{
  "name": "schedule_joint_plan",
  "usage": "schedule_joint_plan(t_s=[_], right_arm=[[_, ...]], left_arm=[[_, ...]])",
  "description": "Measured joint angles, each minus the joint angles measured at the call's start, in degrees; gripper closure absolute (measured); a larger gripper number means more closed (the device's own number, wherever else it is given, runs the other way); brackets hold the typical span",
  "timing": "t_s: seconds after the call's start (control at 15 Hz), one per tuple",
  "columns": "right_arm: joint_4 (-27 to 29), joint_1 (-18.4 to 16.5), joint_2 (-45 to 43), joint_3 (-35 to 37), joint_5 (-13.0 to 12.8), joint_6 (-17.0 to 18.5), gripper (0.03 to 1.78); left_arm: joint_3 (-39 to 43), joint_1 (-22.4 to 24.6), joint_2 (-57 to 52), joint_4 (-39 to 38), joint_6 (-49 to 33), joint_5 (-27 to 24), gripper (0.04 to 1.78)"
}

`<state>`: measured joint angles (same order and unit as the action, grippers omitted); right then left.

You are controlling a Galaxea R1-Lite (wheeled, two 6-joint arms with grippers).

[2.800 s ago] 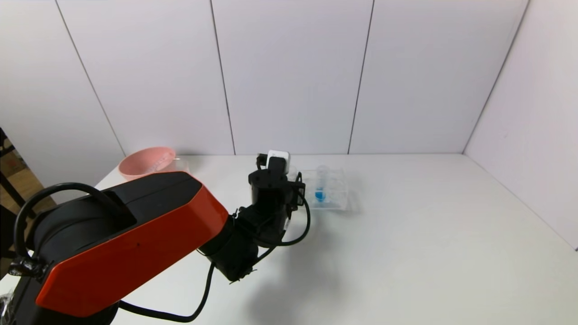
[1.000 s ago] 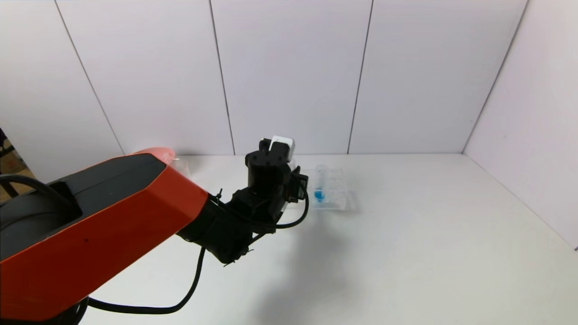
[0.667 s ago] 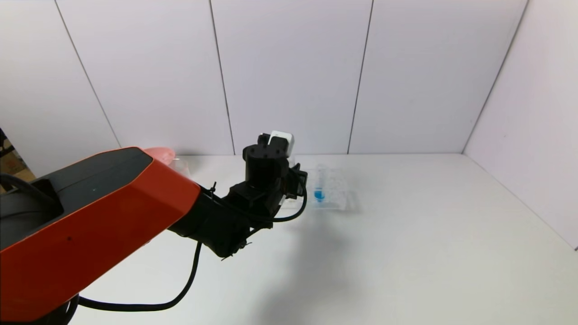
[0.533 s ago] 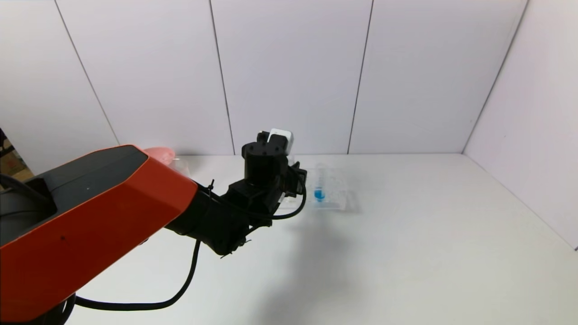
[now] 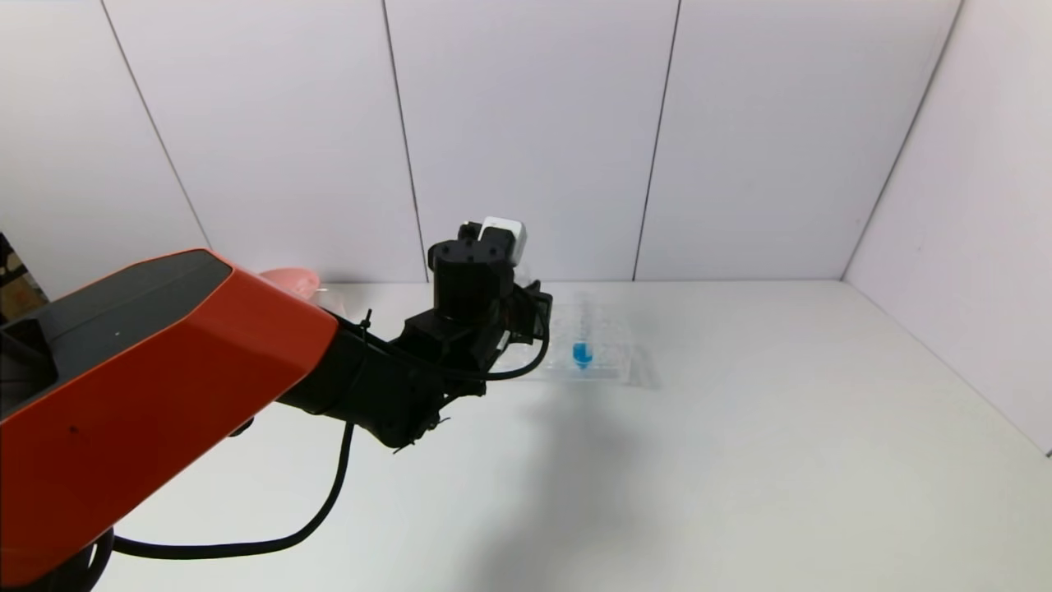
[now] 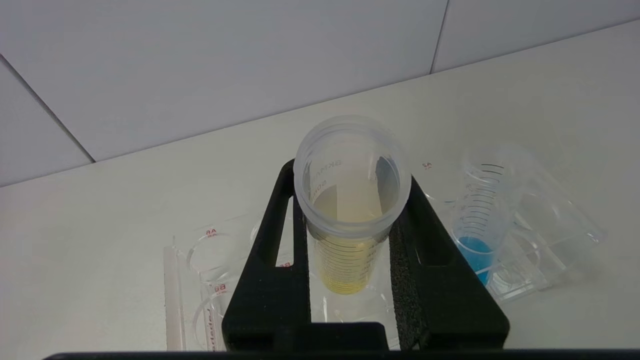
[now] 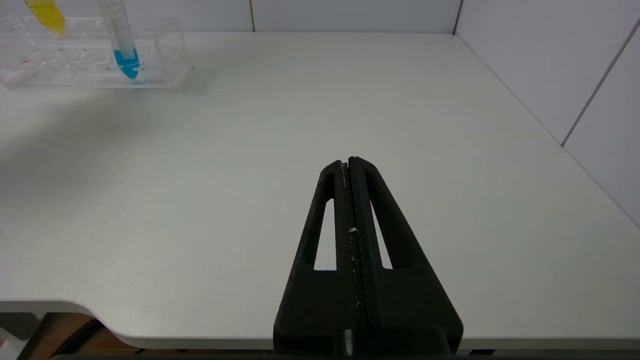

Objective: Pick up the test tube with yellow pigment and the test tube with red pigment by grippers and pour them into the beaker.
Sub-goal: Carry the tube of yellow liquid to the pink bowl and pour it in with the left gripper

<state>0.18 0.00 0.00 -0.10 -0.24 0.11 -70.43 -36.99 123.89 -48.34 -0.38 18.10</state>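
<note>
My left gripper [image 6: 350,175] is shut on the test tube with yellow pigment [image 6: 350,250], gripping it just below its open rim. It holds the tube upright over the clear tube rack [image 6: 550,240]. In the right wrist view the tube's yellow tip [image 7: 46,15] hangs at about the level of the rack's top [image 7: 160,65]. The test tube with red pigment is out of view. The beaker is hidden behind my left arm [image 5: 460,329]. My right gripper [image 7: 348,161] is shut and empty, well above the table near its near edge.
A tube with blue liquid [image 5: 581,353] stands in the rack [image 5: 616,366]; it also shows in the left wrist view [image 6: 475,245]. A pink bowl [image 5: 289,281] peeks out behind my left arm at the back left. The white table [image 5: 781,427] is walled at the back and right.
My left wrist has risen and drifted a little left and back, lifting the yellow tube up from the rack. The right arm has not moved.
</note>
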Motion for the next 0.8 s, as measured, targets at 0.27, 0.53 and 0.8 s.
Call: schedule_joint_plan(t_s=[0.27,0.53,0.8], right_arm=[[0.0,0.0,0.0,0.0,0.0,0.0,1.70],[0.0,0.0,0.0,0.0,0.0,0.0,1.70],[0.0,0.0,0.0,0.0,0.0,0.0,1.70]], left_arm=[[-0.4,-0.1,-0.5,0.8,0.0,-0.6,1.36],[-0.9,-0.1,-1.9,3.7,-0.1,-1.3,1.36],[-1.0,-0.2,-5.0,7.6,-0.3,-2.3,1.36]])
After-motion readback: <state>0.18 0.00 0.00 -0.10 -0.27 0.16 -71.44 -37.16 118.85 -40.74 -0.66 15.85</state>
